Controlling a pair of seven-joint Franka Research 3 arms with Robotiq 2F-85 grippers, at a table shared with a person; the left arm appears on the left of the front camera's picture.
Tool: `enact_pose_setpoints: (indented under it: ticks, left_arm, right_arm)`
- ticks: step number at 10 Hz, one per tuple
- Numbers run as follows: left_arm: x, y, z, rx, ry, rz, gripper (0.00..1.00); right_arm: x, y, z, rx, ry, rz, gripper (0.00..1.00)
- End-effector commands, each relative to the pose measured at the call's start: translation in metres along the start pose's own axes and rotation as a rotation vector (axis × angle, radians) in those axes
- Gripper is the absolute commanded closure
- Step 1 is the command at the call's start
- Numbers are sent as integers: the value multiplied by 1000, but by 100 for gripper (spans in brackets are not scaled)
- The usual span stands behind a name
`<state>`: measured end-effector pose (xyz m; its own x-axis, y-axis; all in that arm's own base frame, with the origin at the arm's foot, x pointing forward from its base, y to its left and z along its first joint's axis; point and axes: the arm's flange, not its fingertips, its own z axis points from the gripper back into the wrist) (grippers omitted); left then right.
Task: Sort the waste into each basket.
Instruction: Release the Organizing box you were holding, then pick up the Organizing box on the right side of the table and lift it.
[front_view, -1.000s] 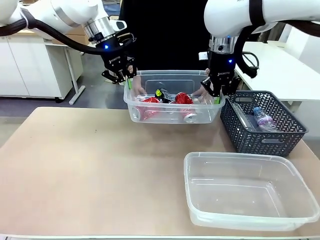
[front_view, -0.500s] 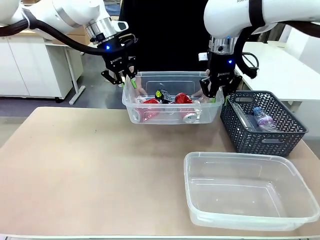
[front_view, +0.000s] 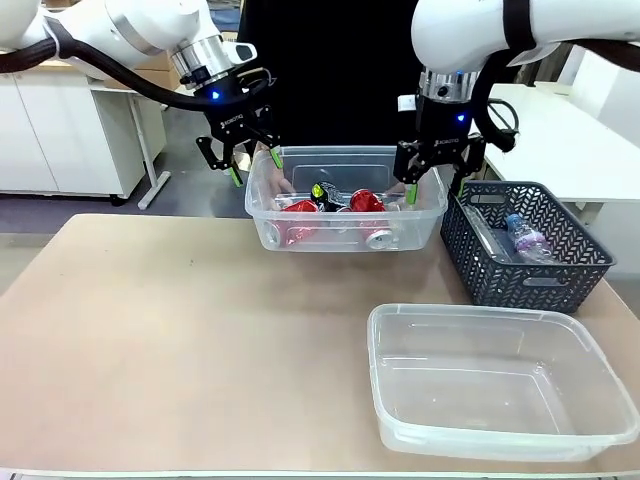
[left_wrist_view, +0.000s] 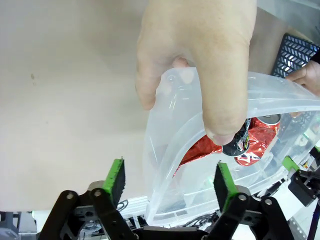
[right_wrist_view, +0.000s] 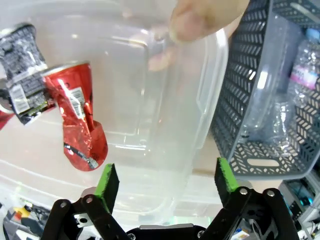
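**Both claws spread at the tub of cans**

The left claw (front_view: 251, 165) is spread wide at the left end of the clear tub (front_view: 345, 238), gripping nothing; a moment ago it pinched the rim. A person's hand (left_wrist_view: 200, 60) holds that end. Crushed cans (front_view: 335, 203) lie inside. The right claw (front_view: 432, 178) has likewise opened off the right rim.
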<state>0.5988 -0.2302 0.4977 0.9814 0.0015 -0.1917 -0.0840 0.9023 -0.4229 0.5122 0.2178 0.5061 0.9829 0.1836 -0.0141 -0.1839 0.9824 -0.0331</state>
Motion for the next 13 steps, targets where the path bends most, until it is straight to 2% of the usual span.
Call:
enact_pose_setpoints:
  ticks: [1,4,5,11,12,13]
  left_arm:
    - [-11,10,7,28,-20,-6,0]
    - [-38,22,16,86,-44,-46,0]
    - [-9,5,12,29,-22,-2,0]
    - [-8,8,8,41,-20,-8,0]
    - [-14,-4,24,63,0,-44,0]
    - [-42,0,49,94,-2,-114,0]
  right_arm:
    - [-12,-15,-2,82,-51,30,0]
    - [-19,-20,3,130,-101,-7,0]
    - [-5,-11,8,76,-58,-7,0]
    - [-5,-11,8,76,-58,-7,0]
    - [-7,-10,5,92,-58,-12,0]
    - [-56,-22,42,165,-148,49,0]
